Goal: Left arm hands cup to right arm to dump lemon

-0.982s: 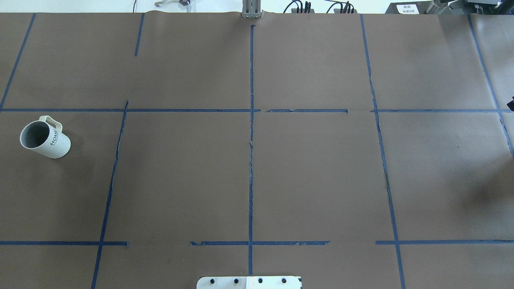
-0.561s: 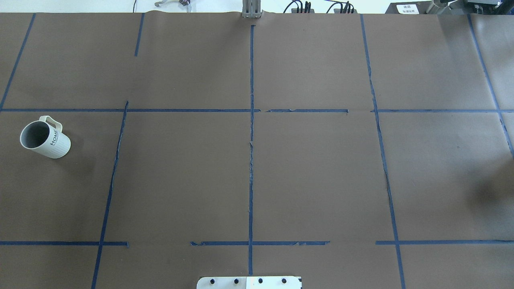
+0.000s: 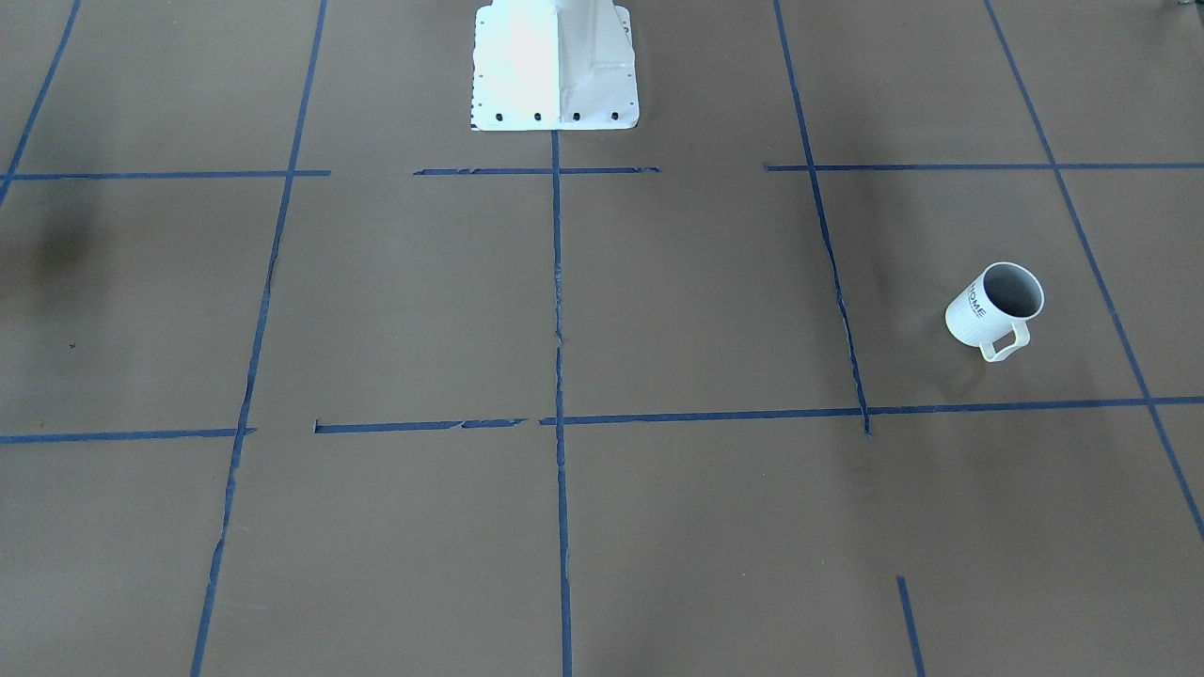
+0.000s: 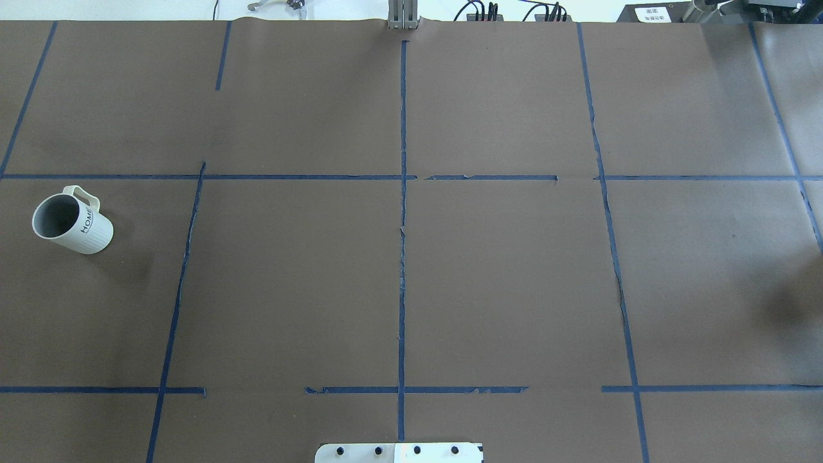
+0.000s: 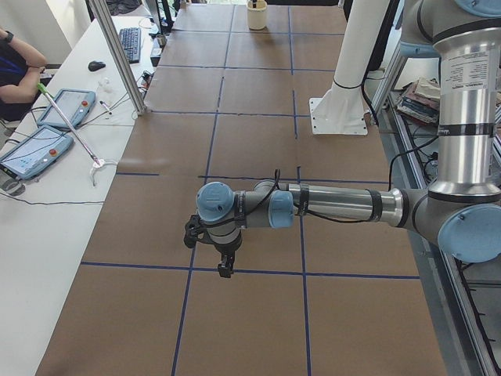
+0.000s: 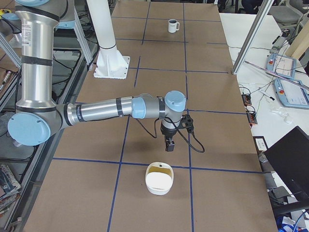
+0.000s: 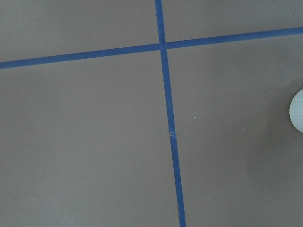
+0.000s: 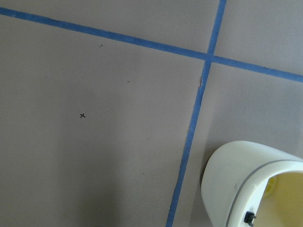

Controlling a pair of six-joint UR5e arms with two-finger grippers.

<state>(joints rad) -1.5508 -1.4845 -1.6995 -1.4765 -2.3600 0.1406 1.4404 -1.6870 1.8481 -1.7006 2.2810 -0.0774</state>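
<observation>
The cup [image 4: 71, 222] is a white mug with "HOME" lettering, standing upright on the brown table's left part, handle to the far side. It also shows in the front view [image 3: 995, 306] and far off in the right side view [image 6: 173, 25]. Its inside looks grey; the lemon does not show. The left gripper [image 5: 225, 270] hangs fingers down over the table, seen only from the left side, so I cannot tell its state. The right gripper [image 6: 170, 145] hangs fingers down, seen only from the right side; I cannot tell its state. Neither holds the cup.
A cream open container [image 6: 159, 179] sits just in front of the right gripper and shows in the right wrist view [image 8: 246, 184]. The white robot base [image 3: 555, 66] stands mid-table. Side tables with tablets [image 5: 39, 149] flank the operators' side. Blue tape lines grid the table.
A dark bit at the right edge of the overhead view one second ago has gone out of view. The cup has not moved.
</observation>
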